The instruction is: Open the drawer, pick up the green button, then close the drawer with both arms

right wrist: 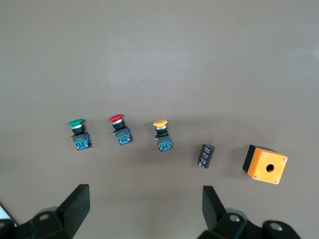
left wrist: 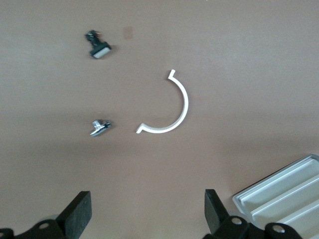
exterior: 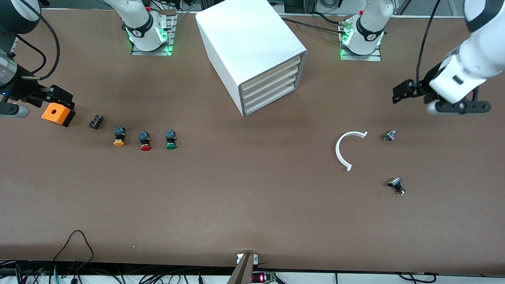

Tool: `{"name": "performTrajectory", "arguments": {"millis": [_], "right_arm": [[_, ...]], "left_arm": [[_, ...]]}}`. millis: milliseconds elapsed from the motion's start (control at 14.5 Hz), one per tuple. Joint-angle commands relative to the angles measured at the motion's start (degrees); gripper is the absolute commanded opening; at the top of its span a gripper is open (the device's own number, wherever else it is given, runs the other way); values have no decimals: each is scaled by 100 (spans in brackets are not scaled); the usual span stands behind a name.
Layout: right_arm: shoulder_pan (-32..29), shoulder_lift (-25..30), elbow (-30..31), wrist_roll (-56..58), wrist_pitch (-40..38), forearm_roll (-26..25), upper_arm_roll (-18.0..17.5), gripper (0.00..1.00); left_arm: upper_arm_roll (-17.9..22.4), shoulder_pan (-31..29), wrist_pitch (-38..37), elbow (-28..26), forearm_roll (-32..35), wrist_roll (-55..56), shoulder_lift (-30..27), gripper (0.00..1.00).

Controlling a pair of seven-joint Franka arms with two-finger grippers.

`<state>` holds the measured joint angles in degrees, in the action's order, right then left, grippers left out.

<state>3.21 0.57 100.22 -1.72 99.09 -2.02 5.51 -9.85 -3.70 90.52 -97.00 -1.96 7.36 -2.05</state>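
Observation:
The white cabinet (exterior: 252,43) stands at the middle of the table near the arms' bases. Its four drawers are all shut, the bottom drawer (exterior: 272,100) included. The cabinet's front corner shows in the left wrist view (left wrist: 286,194). The green-capped button (exterior: 171,140) lies on the table toward the right arm's end, beside a red-capped one (exterior: 145,141); it also shows in the right wrist view (right wrist: 78,133). My left gripper (exterior: 459,107) (left wrist: 148,214) is open and empty over bare table at the left arm's end. My right gripper (exterior: 12,106) (right wrist: 144,211) is open and empty at the right arm's end.
A yellow-capped button (exterior: 119,136), a small black block (exterior: 96,122) and an orange box (exterior: 58,114) continue the row of buttons toward the right arm's end. A white curved strip (exterior: 351,152) and two small metal parts (exterior: 389,135) (exterior: 396,185) lie near the left arm's end.

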Motion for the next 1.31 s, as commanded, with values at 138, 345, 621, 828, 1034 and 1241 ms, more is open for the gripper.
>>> {"name": "performTrajectory", "arguments": {"millis": [138, 345, 621, 828, 1034, 1241], "right_arm": [[-31, -30, -108, 128, -12, 9, 2, 100], [-31, -22, -108, 207, -39, 9, 2, 100], [-31, -30, -108, 524, -30, 18, 2, 100], [-31, -30, -108, 428, 40, 62, 2, 100], [-48, -39, -125, 418, 23, 62, 2, 100], [-57, -39, -160, 418, 49, 62, 2, 100]], "left_arm": [[-52, 45, -236, 198, 363, -78, -59, 100], [-61, 62, -237, 348, 363, -95, 46, 100], [70, 124, -210, 392, 319, -42, 195, 100], [45, 115, -219, 392, 284, -33, 178, 100], [27, 106, -228, 401, 284, -33, 170, 100], [18, 106, -228, 401, 284, -33, 170, 100]]}}
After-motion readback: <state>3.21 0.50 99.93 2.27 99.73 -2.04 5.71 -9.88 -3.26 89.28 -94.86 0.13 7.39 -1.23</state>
